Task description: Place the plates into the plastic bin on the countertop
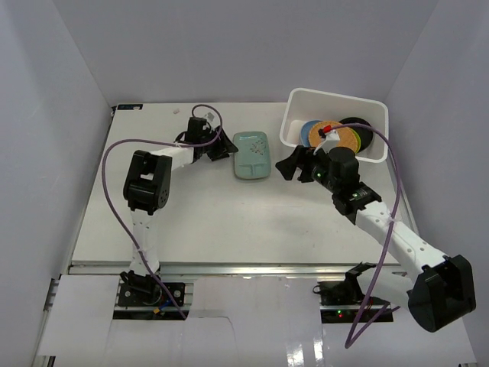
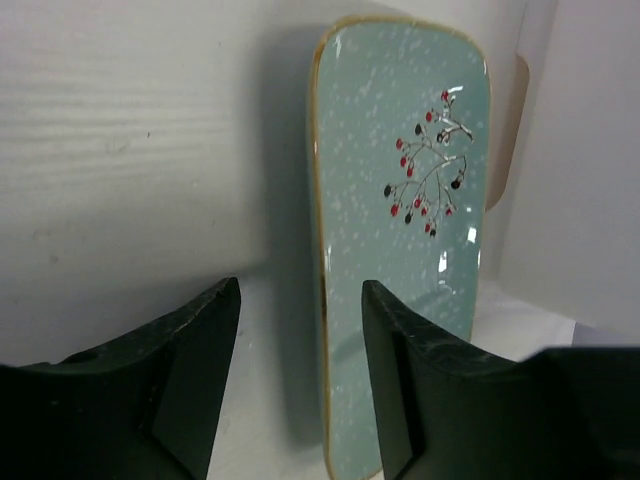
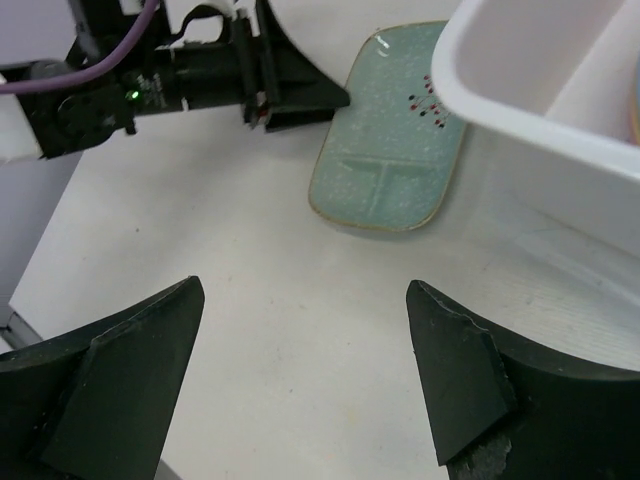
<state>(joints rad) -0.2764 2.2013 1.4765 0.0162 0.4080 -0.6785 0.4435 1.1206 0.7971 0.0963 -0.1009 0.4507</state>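
Observation:
The pale teal rectangular plate (image 1: 251, 155) lies flat on the white countertop (image 1: 229, 222), just left of the white plastic bin (image 1: 294, 122). My left gripper (image 1: 221, 145) is open at the plate's left long edge; in the left wrist view that edge of the plate (image 2: 400, 200) runs between the spread fingers of the gripper (image 2: 300, 290). My right gripper (image 1: 294, 164) is open and empty, hovering in front of the bin's near left corner. The bin holds round plates: blue (image 1: 309, 131), orange-brown (image 1: 348, 139) and black (image 1: 359, 124) show.
In the right wrist view the bin's wall (image 3: 540, 110) fills the upper right, the teal plate (image 3: 385, 140) lies beside it, and the left gripper (image 3: 290, 95) reaches in from the left. White enclosure walls stand left, right and behind. Purple cables trail from both arms.

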